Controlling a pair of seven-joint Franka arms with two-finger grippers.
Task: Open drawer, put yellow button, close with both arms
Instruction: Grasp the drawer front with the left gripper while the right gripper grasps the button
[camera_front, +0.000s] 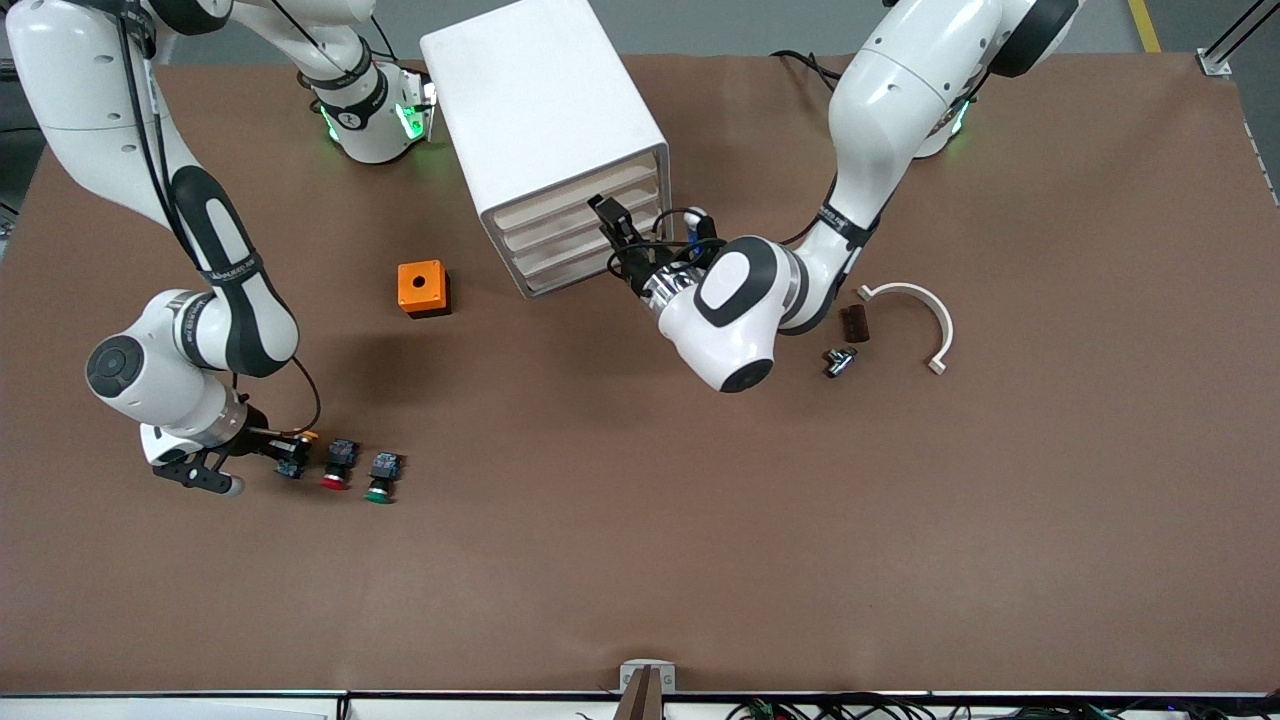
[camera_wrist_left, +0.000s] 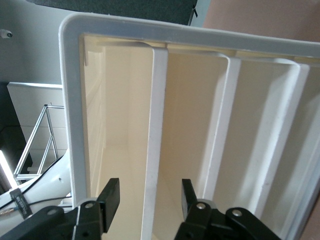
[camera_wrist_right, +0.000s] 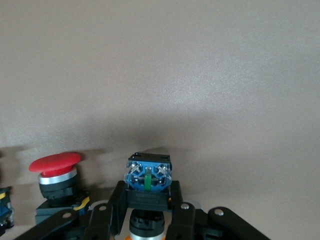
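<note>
The white cabinet (camera_front: 540, 90) stands toward the robots, its drawer fronts turned toward the left arm's end of the table. The uppermost drawer (camera_front: 580, 180) is closed. My left gripper (camera_front: 620, 235) is at the drawer fronts. In the left wrist view it (camera_wrist_left: 148, 195) is open, its fingers astride the white drawer lip (camera_wrist_left: 156, 125) that lies closest to the cabinet's outer wall. My right gripper (camera_front: 285, 455) is low at the table, near the front camera at the right arm's end. It (camera_wrist_right: 146, 192) is shut on the yellow button (camera_wrist_right: 147, 175), whose orange cap (camera_front: 308, 437) shows.
A red-capped button (camera_front: 338, 465) and a green-capped button (camera_front: 382, 477) lie right beside the yellow one. An orange box (camera_front: 423, 288) sits nearer the front camera than the cabinet. A white arc bracket (camera_front: 925, 310), a brown block (camera_front: 854, 323) and a small metal part (camera_front: 838, 361) lie by the left arm.
</note>
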